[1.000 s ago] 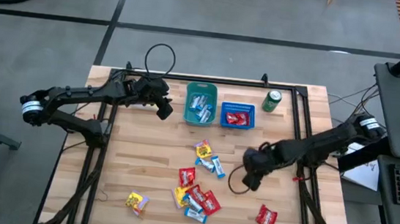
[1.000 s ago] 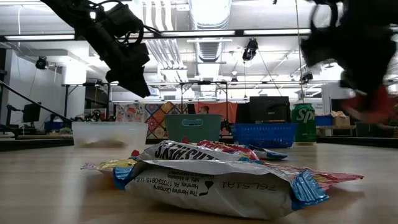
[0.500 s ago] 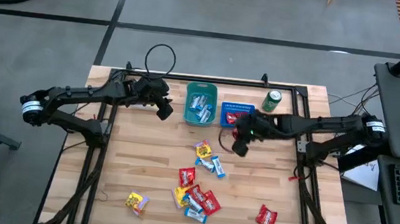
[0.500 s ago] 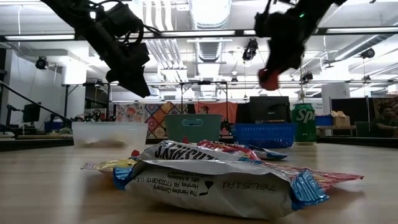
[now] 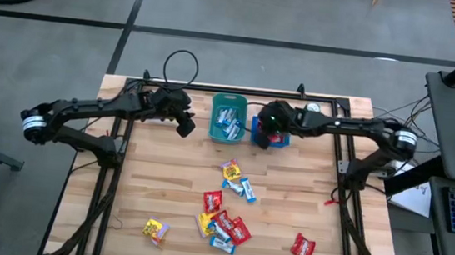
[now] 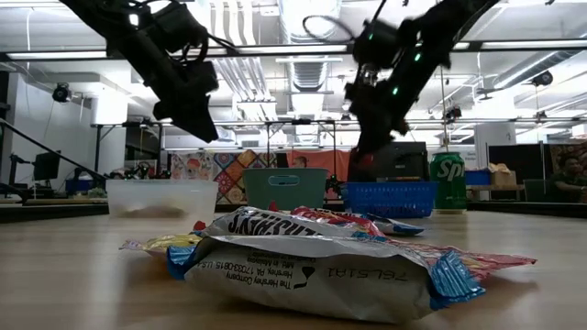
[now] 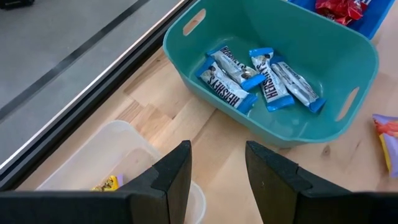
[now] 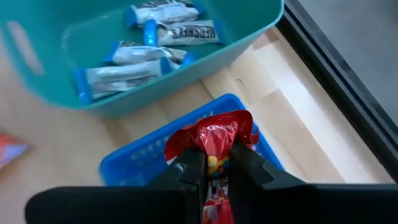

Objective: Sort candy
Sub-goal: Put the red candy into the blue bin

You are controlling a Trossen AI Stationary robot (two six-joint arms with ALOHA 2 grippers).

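Table: wooden top [image 5: 164,180] with candy and bins on it.
Right gripper [image 5: 271,125]: over the blue basket [image 8: 134,163], fingers pinched on a red candy [image 8: 214,140].
Left gripper [image 5: 185,126]: hangs beside the teal bin [image 5: 228,116], fingers apart, nothing in them.
Teal bin: holds blue-and-white candy [image 7: 261,79].
Clear tub [image 7: 115,155]: near the left gripper, a yellow candy [image 7: 104,183] inside.
Loose candy [image 5: 223,215]: red, yellow and blue pieces piled mid-table; one red piece [image 5: 303,247] lies apart.
Green can [image 6: 448,181]: stands just beside the blue basket.
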